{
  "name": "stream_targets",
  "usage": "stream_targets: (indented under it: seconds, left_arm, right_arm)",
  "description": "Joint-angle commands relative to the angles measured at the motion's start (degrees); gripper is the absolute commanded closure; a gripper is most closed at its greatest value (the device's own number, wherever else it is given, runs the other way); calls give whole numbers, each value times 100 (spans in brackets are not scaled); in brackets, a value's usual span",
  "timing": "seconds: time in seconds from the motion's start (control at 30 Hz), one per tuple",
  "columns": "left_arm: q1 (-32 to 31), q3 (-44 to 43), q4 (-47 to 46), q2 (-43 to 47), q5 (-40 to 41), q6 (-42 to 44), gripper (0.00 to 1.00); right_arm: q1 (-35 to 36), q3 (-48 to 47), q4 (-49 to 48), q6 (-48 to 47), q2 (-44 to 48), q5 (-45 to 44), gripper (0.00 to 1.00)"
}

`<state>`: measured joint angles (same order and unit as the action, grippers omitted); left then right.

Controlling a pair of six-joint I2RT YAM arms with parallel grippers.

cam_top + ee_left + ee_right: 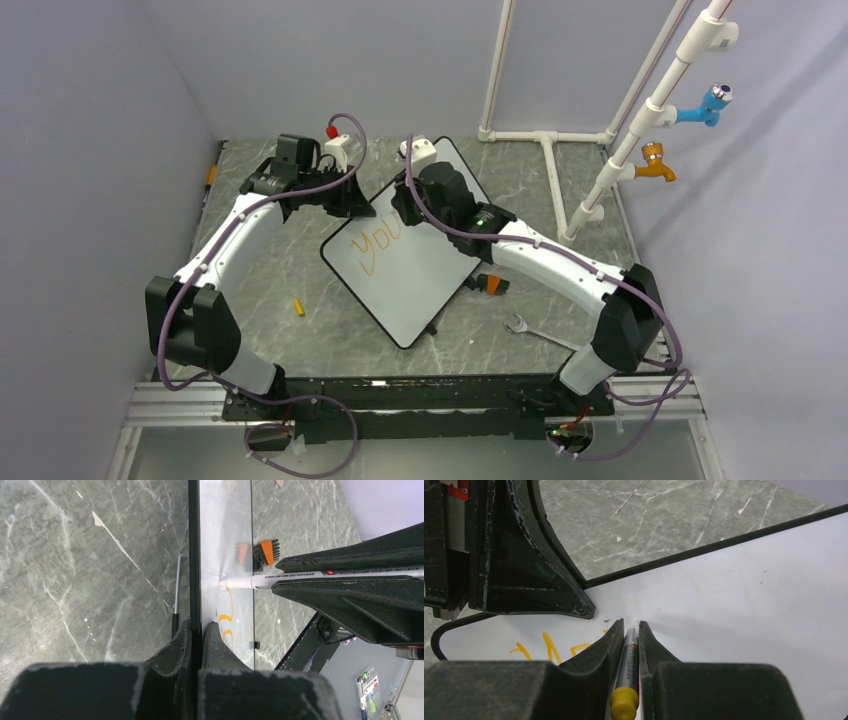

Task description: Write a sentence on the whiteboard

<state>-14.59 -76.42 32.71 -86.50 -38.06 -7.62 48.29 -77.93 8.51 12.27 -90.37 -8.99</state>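
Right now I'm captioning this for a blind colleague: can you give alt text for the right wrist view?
The right gripper is shut on a marker with a yellow end, pointed at the whiteboard. Orange letters show at lower left, and a grey marble table lies beyond the board's black rim.

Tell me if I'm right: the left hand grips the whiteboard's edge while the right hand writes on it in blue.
Not quite: the letters are orange, not blue, as the top external view shows. The left hand does grip the edge of the whiteboard while the right hand writes with a marker.
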Motion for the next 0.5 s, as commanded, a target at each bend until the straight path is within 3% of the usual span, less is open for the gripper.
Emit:
stream_targets:
  seconds: [0.0, 0.47]
  left_arm:
    - [-141, 2, 141, 132, 677, 692, 100]
    - [-141, -1, 139, 151, 669, 691, 100]
  right_arm:
    - [-17, 246, -254, 145, 144, -21, 100]
    - [-9, 954, -234, 313, 510, 38, 100]
